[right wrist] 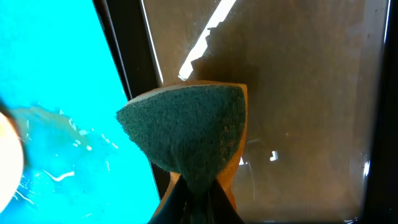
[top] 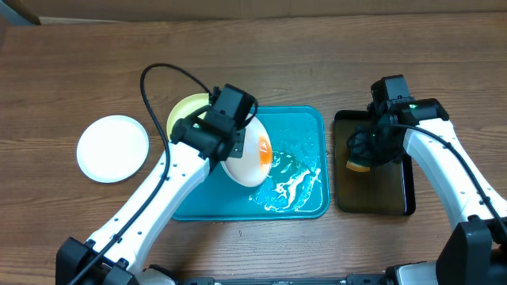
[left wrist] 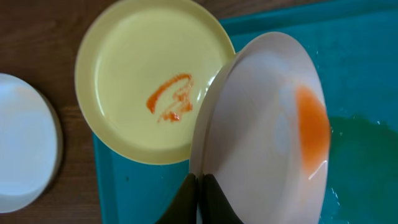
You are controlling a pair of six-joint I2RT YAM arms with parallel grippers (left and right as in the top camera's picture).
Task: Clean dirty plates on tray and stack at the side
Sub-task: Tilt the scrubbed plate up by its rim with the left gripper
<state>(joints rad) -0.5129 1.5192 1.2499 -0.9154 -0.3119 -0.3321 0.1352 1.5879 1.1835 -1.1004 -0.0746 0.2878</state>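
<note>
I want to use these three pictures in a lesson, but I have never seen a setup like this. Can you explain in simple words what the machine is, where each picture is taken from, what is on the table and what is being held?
These are two white robot arms at a wooden table. One picture looks down from above; the other two come from small cameras on each wrist.

The left gripper is shut on the rim of a tilted white plate smeared with orange sauce, held over a teal tray wet with water. A yellow plate, also smeared, lies at the tray's corner. A clean-looking white plate sits on the table to the left.

The right gripper is shut on a sponge with a green scouring face, over a black tray.
</note>
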